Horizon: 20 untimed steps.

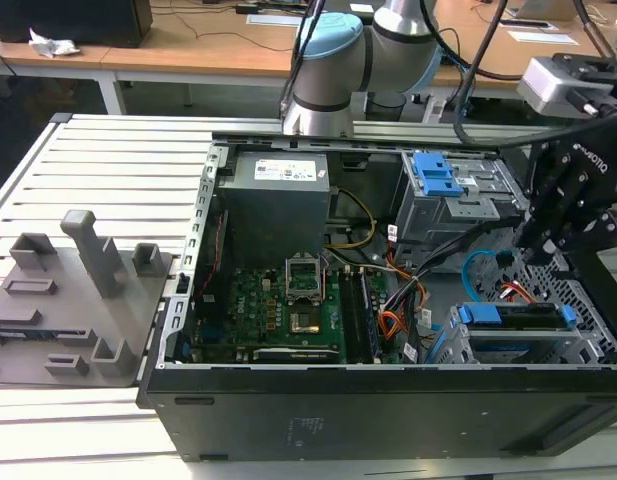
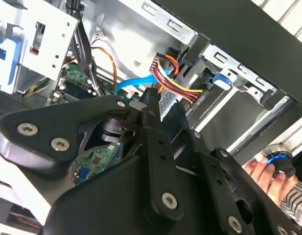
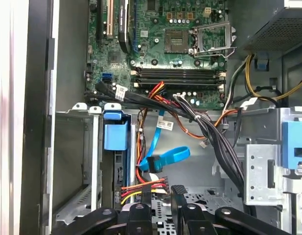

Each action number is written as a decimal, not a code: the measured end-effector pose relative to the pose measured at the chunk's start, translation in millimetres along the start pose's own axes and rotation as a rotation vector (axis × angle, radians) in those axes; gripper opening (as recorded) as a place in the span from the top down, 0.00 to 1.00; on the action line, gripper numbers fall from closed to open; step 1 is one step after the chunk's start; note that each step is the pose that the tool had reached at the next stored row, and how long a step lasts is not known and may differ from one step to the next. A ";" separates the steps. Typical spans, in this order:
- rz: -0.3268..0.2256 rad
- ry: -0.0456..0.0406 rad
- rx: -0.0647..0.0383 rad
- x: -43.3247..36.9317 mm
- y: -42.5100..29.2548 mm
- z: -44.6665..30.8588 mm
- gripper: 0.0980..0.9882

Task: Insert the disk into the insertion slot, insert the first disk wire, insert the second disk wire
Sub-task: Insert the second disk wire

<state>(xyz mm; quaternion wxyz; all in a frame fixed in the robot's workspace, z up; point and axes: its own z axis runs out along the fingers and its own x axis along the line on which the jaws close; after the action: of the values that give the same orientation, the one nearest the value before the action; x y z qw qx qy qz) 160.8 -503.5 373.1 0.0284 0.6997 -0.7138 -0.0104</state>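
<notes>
The disk (image 1: 513, 322), framed by its blue caddy (image 3: 115, 137), lies inside the insertion slot (image 1: 592, 338), the perforated grey cage at the case's front corner on the exterior view's right. My gripper (image 1: 536, 240) hangs just above the cage's rear end. In both wrist views the gripper (image 3: 159, 196) (image 2: 138, 103) sits right at the wire ends behind the disk. The first disk wire (image 3: 139, 152), light blue, ends in a dark plug near the gripper. A red, yellow and black bundle, the second disk wire (image 3: 136, 190), ends in a dark plug there too.
The light blue disk wire loops loosely just past the gripper. Thick black wire bundles (image 3: 209, 132) cross toward the motherboard (image 1: 273, 300). A taller grey box with a blue latch (image 1: 435, 175) stands behind. A person's hand (image 2: 266, 172) is outside the case wall.
</notes>
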 end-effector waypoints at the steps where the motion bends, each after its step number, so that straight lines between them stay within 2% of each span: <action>1: 0.000 -0.0014 0.000 0.0 2.5 0.1 0.77; 3: 0.000 -0.0017 0.000 0.2 7.8 0.4 0.77; 5: -0.001 -0.0016 0.001 0.6 18.9 1.1 0.77; 7: -0.003 -0.0012 0.002 1.2 24.0 1.5 0.77; 9: -0.014 0.0009 0.002 1.9 25.9 1.6 0.77; 10: -0.040 0.0024 0.003 1.8 26.0 1.9 0.77; 11: -0.095 0.0053 0.004 1.8 26.1 2.6 0.77; 14: -0.161 0.0090 0.006 1.8 26.0 3.1 0.77; 16: -0.236 0.0132 0.008 1.8 26.3 3.4 0.77; 18: -0.252 0.0142 0.008 1.8 30.2 4.3 0.77; 20: -0.265 0.0225 0.008 1.9 34.1 6.0 0.77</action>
<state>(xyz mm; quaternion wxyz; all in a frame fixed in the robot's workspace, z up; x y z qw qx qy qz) 126.4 -504.8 369.0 0.0321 0.7880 -0.6148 -0.0034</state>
